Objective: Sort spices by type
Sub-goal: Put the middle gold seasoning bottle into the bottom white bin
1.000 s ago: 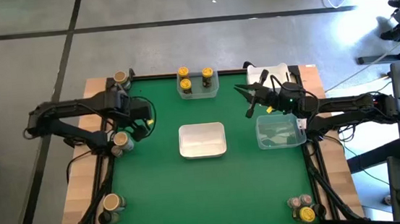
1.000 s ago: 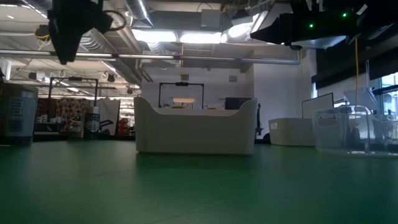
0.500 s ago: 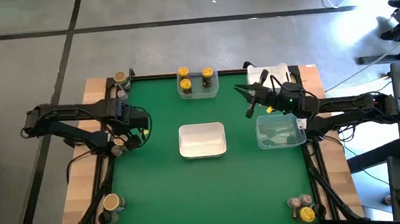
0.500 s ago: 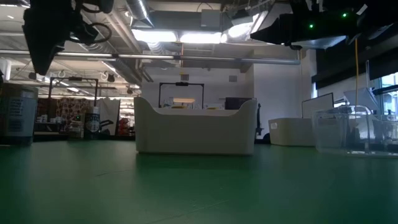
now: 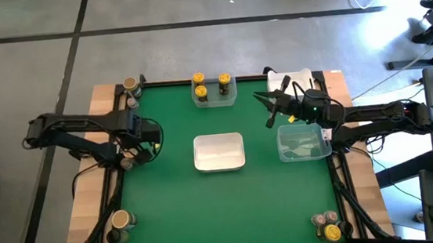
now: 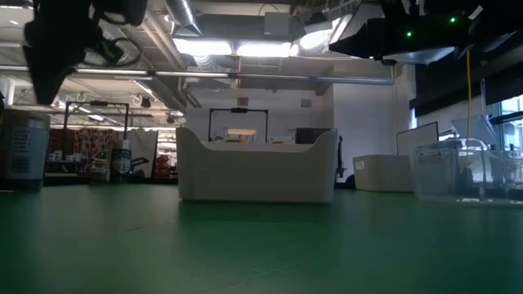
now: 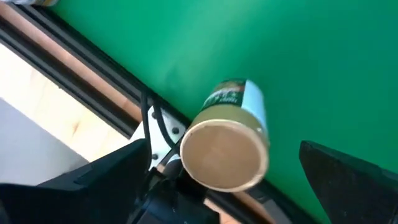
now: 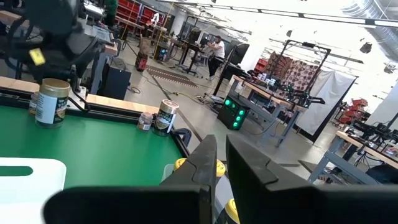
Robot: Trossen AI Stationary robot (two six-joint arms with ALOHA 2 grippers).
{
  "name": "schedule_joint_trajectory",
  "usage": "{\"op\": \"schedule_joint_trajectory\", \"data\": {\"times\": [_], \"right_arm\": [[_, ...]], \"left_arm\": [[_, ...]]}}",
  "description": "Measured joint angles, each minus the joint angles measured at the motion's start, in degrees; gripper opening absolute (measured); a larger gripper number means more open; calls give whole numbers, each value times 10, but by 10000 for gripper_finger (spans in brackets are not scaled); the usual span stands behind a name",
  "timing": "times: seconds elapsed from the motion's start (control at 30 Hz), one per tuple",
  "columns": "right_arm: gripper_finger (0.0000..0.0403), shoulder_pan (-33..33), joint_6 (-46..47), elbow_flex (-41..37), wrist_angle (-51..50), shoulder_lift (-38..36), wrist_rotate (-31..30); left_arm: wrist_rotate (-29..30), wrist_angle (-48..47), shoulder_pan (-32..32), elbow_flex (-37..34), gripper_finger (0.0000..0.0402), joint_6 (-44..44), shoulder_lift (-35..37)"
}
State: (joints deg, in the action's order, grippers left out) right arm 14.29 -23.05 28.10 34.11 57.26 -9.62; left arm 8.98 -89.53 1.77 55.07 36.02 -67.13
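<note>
We've got 3 yellow jars (image 5: 198,78) in the far tub (image 5: 214,98). Our left gripper (image 5: 135,151), fingers apart, is over a tan jar (image 7: 231,140) at the left edge. Right gripper (image 5: 266,109): fingers nearly together, holding nothing. Most jars aren't sorted yet.

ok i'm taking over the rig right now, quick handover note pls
Left gripper: open, over a tan-capped jar at the mat's left edge, fingers either side, not gripping.
Right gripper: shut, empty, waiting above the mat beside the clear tub on the right.
Done: three yellow-capped jars in the clear tub at the far edge.
Left: two jars at the far left corner, one at the near left corner, a cluster at the near right corner. The white tub mid-mat looks empty.
</note>
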Motion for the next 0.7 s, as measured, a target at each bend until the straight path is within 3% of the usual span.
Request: {"op": "schedule_joint_trajectory", "data": {"times": [0.33, 0.7], "right_arm": [[39, 0, 0, 0, -5, 0, 0], [39, 0, 0, 0, -5, 0, 0]], "left_arm": [[-16, 19, -11, -82, 398, -8, 0], [-10, 65, -11, -97, 396, -31, 0]]}}
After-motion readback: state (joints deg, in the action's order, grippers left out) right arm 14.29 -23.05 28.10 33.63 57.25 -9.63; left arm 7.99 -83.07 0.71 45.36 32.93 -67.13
